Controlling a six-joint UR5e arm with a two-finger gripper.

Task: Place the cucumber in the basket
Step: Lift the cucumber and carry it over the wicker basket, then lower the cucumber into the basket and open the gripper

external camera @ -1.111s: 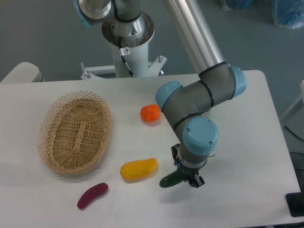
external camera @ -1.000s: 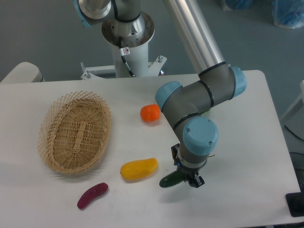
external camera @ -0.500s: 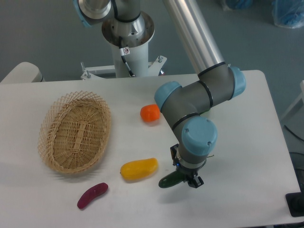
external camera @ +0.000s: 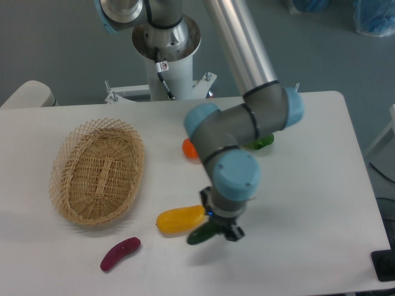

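Gripper [external camera: 220, 232] fingers clamp the cucumber [external camera: 201, 234]; pickup done, transfer to the basket [external camera: 97, 172] and release remain

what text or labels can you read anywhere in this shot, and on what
None can be read.
Small red-and-white tag on the cable at the robot's base column: any print is too small and blurred to read.
The basket, the cucumber and the arm show no lettering.

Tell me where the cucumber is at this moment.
The cucumber is near the front of the table, held in the tool. It is just right of the yellow vegetable and well right of the basket.
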